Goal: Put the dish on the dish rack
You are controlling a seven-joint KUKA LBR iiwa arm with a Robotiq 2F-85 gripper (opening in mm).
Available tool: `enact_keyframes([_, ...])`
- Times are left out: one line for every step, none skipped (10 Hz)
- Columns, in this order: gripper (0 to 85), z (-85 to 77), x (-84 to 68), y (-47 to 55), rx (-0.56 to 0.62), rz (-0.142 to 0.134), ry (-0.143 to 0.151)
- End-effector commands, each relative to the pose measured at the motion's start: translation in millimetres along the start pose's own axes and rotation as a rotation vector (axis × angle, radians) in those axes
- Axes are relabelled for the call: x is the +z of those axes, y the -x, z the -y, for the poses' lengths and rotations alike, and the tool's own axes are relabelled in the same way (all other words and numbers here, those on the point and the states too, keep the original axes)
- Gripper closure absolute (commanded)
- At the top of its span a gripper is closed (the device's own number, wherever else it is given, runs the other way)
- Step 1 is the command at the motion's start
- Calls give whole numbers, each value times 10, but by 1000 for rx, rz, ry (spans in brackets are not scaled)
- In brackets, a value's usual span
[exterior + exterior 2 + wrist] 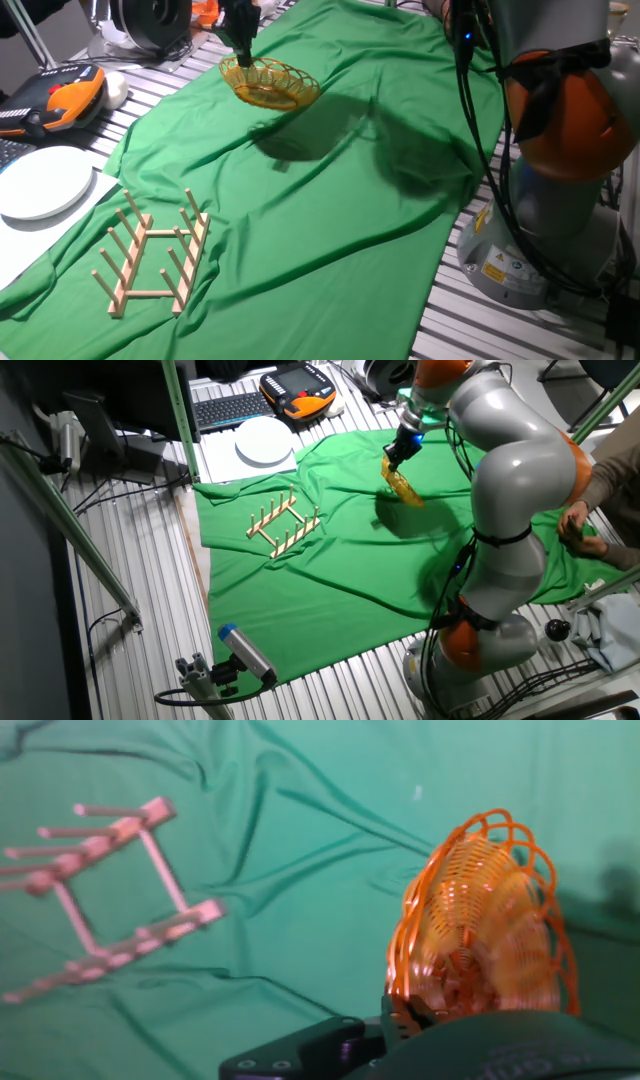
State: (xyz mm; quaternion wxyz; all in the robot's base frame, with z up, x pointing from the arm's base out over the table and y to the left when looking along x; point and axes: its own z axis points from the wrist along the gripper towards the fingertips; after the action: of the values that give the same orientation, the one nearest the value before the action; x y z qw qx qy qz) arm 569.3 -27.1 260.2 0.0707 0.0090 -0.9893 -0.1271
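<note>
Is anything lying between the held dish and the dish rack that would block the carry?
Nothing visible does. The gripper holds the dish above the green cloth; only bare, wrinkled cloth lies between it and the dish rack. The white plate sits off to the side.

open green cloth [330, 200] lies toward the dish rack [155, 250]; white plate [42, 182] seemingly just beside.

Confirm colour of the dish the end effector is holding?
Golden orange, open wire lattice. The dish shows best in the hand view, gripped at its rim.
</note>
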Motion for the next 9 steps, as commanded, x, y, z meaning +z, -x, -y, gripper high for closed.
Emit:
enact_keyframes([850,-249,3,39,13,1,-4])
enact_keyframes([850,-434,-12,90,41,-13,27])
enact_keyframes([850,-614,-30,131,78,-34,56])
enact_keyframes([850,-792,-49,157,101,-52,64])
enact_keyframes([850,-990,-48,171,125,-63,64])
enact_keyframes([850,-1135,-38,170,134,-67,63])
enact_keyframes([850,-1264,-19,154,143,-69,70])
enact_keyframes([850,-1392,18,133,156,-75,75])
enact_keyframes([850,-1516,55,107,170,-80,77])
